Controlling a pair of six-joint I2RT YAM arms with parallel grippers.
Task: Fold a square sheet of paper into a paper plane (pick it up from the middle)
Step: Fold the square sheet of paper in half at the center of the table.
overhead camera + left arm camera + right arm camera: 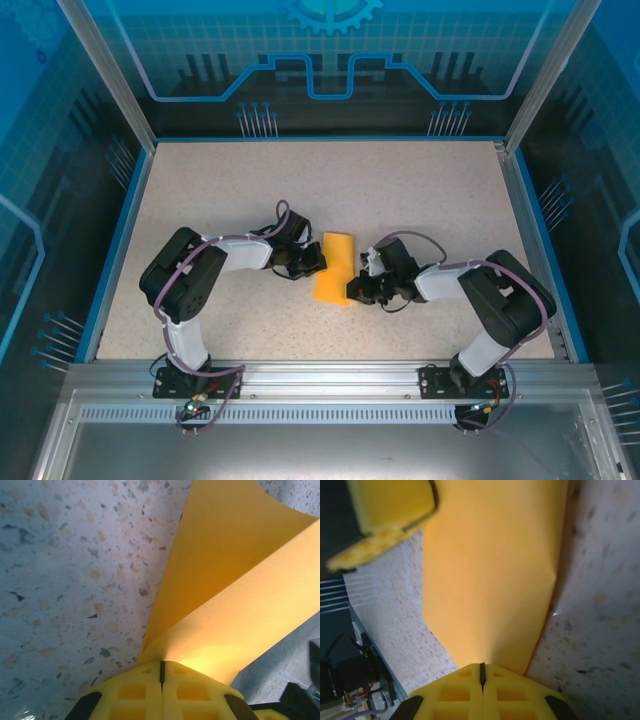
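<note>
Now L tool [161,666] & R tool [481,669] are both pressed shut, each pinching an opposite edge of the square sheet of paper [335,268], which sits bowed btwn them, curling up off the speckled worktop [230,190] near its centre.

square sheet of paper [335,265] looks matt and smooth; table [230,190] speckled, stone-like; front rail [330,372] brushed metal

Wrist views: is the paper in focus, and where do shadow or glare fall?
Left wrist: paper crisp, upper fold shaded, bright glow beside the left end effector. Right wrist: paper soft, table speckle blurred, shadow along the paper's right edge. Top external: evenly lit, no glare on paper.
</note>
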